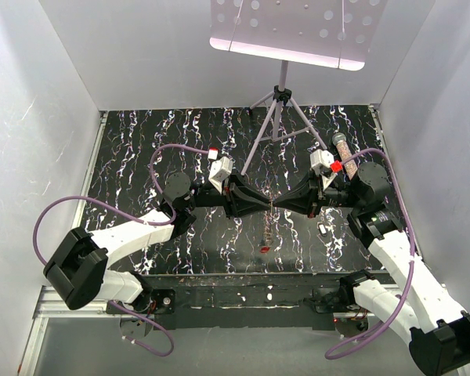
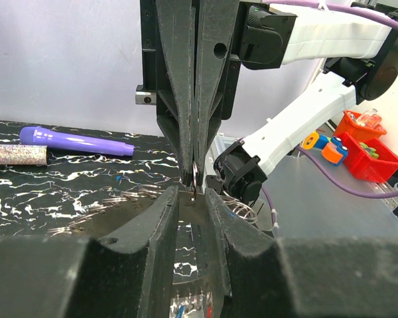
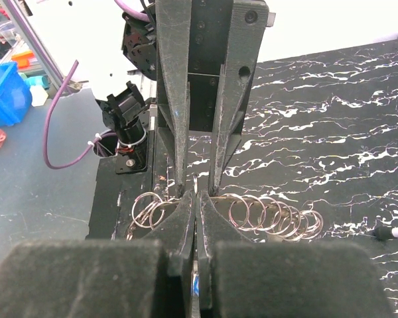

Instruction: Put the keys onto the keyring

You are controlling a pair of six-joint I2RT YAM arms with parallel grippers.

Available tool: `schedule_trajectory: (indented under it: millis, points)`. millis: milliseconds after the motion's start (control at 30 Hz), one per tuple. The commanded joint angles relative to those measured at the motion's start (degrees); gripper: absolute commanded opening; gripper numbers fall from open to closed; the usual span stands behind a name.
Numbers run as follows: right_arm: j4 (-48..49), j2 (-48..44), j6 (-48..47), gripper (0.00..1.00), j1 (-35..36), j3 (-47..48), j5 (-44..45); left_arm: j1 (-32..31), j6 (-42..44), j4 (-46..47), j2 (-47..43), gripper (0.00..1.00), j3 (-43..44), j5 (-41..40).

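At my fingertips, above the middle of the black marbled table (image 1: 180, 243), I am bringing my two grippers together tip to tip. My left gripper (image 2: 193, 199) is standing narrowly parted, and a small silver ring (image 2: 188, 193) is lying across the gap, touching both fingers, so I judge it gripped. My right gripper (image 3: 196, 199) is pressing fully closed on one small loop of the keyring (image 3: 272, 215), whose remaining loops are trailing just beneath in an overlapping row. From the top view, a thin strand is hanging below the meeting point, with a small red piece (image 1: 265, 248) under it.

I am judging the threading as under way, not finished: no key is showing strung on the loops, and the coloured keys are not clearly visible.

Farther off, a purple toy microphone (image 2: 76, 140) is lying on the table. Beyond the table edge, a red bin (image 2: 378, 165) is holding small orange and green items, too blurred to name. A blue bin (image 3: 3, 99) is hiding its contents.
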Motion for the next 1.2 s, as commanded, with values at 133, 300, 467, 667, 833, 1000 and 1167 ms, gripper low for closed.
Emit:
schedule_trajectory:
  millis: [133,300,467,667,833,1000,1167]
  points:
    - [4.3,-0.3,1.4,0.01,-0.1,0.2,0.3,-0.5,0.4,1.3,0.2,0.21,0.4,-0.8]
    - [4.1,-0.1,1.2,0.01,0.2,0.3,0.3,-0.9,0.3,1.6,0.4,0.2,0.4,-1.2]
    - [3.8,0.0,1.5,0.01,0.4,0.4,0.5,-1.2,0.6,1.3,0.1,0.2,0.0,-2.2]
    - [3.3,0.4,1.3,0.01,0.4,0.6,0.4,-1.3,0.5,2.0,-0.1,0.05,-0.1,-2.5]
    - [1.1,0.6,1.0,0.01,0.5,1.4,0.3,-1.2,1.9,-1.3,-2.1,0.0,-0.3,-1.9]
    - [-10.1,-0.1,-6.2,0.41,0.5,4.9,-0.1,-1.2,18.4,-24.7,-8.9,0.0,1.3,-2.9]
    - [-21.4,0.0,-20.1,0.6,0.5,8.4,-2.1,-1.2,37.1,-49.9,-15.2,0.0,5.1,-7.8]
